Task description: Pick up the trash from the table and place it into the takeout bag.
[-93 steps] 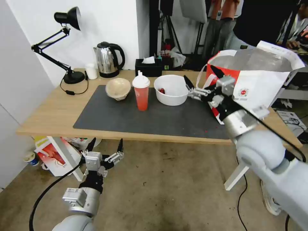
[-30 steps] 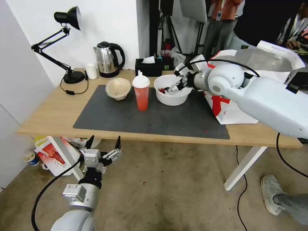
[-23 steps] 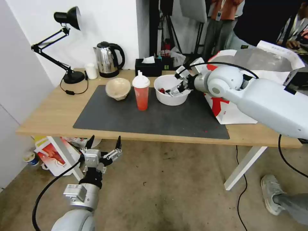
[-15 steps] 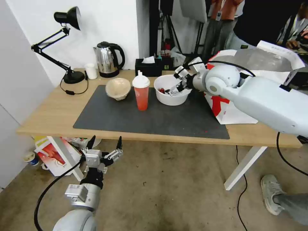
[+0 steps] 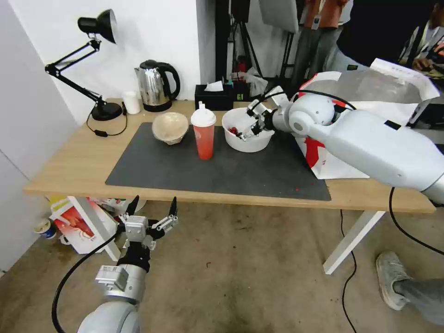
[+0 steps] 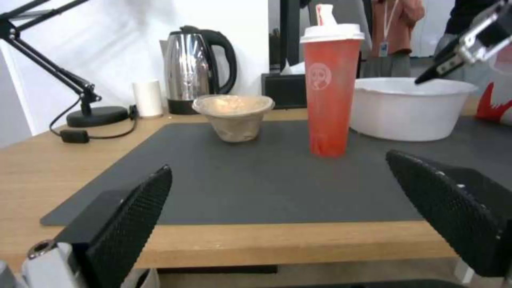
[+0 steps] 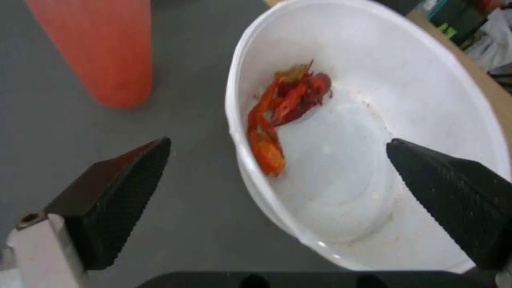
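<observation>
Open grey mat (image 5: 222, 171) across the frame's lower centre. Blocking the middle: red drink cup (image 5: 203, 132), just left of white plastic bowl (image 5: 245, 132). Takeout bag (image 5: 365, 115) walling the right; kettle (image 5: 156, 85) and tissue box (image 5: 213, 96) lining the top edge.

A light wooden tabletop (image 5: 69, 166) carries a dark grey mat (image 5: 208, 171) across its middle. On the mat stand a beige paper bowl (image 5: 170, 127), a red cup (image 5: 203, 134) with a white domed lid, and a white bowl (image 5: 245, 132). Behind the mat sit a lamp (image 5: 104, 111), a small white cup (image 5: 132, 102), a kettle (image 5: 155, 86) and a black tissue box (image 5: 214, 97). Right of the mat stands a takeout bag (image 5: 370, 97).
</observation>
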You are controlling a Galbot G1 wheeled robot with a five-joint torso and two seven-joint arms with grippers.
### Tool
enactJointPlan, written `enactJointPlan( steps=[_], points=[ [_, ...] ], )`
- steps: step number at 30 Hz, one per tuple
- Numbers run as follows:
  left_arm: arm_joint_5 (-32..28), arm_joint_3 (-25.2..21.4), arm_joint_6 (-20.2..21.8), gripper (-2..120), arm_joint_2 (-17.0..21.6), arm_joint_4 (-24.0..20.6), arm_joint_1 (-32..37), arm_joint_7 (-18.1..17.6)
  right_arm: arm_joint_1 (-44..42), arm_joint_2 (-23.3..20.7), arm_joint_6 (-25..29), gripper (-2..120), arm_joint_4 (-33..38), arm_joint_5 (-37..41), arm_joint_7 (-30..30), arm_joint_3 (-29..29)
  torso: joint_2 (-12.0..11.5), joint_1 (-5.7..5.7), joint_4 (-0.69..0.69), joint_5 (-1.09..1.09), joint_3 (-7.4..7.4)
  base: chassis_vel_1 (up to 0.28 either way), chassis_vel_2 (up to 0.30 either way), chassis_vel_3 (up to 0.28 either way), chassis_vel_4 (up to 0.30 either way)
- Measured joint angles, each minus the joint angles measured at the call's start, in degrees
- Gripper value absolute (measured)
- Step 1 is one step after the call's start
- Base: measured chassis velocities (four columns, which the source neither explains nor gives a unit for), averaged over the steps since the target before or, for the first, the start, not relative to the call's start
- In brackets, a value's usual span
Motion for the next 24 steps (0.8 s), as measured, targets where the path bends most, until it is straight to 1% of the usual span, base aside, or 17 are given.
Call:
enactJointPlan(
  steps=[5, 6, 11, 24],
  points=[
    [0.10, 0.23, 0.01, 100, -0.11, 0.00, 0.03, -0.01, -0.88, 0.21, 0.00, 100, -0.48, -0.79, -1.20, 0.02, 0.00, 0.00, -0.01, 0.00, 0.00, 0.000, 0.000, 0.000, 0.000],
    [0.11, 0.16, -0.02, 100, 0.09, 0.18, 0.21, -0.01, -1.33, 0.04, 0.00, 100, -0.76, -1.23, -2.87, 0.17, 0.00, 0.00, 0.00, 0.00, 0.00, 0.000, 0.000, 0.000, 0.000],
    [0.13, 0.13, -0.02, 100, 0.12, 0.30, 0.17, -0.06, -1.39, -0.08, 0.00, 100, -1.03, -1.23, -4.55, 0.82, 0.00, 0.00, -0.01, 0.00, 0.00, 0.000, 0.000, 0.000, 0.000],
    [0.45, 0.49, -0.03, 100, -0.20, 0.64, 0.05, -0.10, -2.99, 1.07, 0.00, 100, -3.78, -2.09, -5.88, 1.48, 0.00, 0.00, -0.01, 0.00, 0.00, 0.000, 0.000, 0.000, 0.000]
  ],
)
